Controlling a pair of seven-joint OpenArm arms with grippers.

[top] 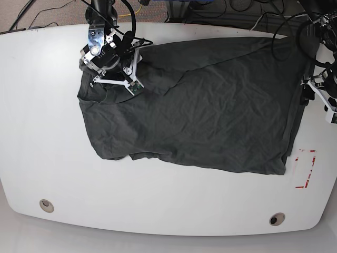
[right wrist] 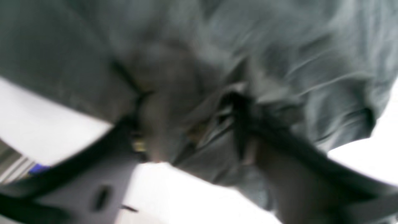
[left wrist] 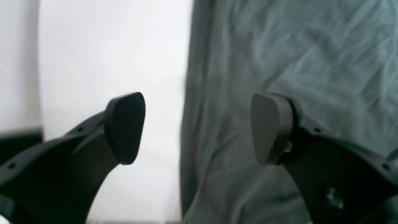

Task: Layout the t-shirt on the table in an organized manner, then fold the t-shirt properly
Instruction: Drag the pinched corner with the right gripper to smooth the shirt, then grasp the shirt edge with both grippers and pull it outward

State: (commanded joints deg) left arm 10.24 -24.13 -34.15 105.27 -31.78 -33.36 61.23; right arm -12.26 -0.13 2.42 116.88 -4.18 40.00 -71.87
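t-shirt: soft wrinkled matt cloth | table: smooth, faintly glossy white | left end effector: matt plastic pads

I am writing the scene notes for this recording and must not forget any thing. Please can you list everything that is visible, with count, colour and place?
t-shirt: one, dark charcoal grey, spread wrinkled across the middle of the table.
table: one, white, under everything.
grommet holes: two, grey, near the front edge.
red tape mark: one, beside the shirt's near corner, under the left arm.
cables: several, dark, on the floor behind the table.
right gripper: one, black, open over shirt fabric at the far corner.
left gripper: one, black, open over the shirt's edge.
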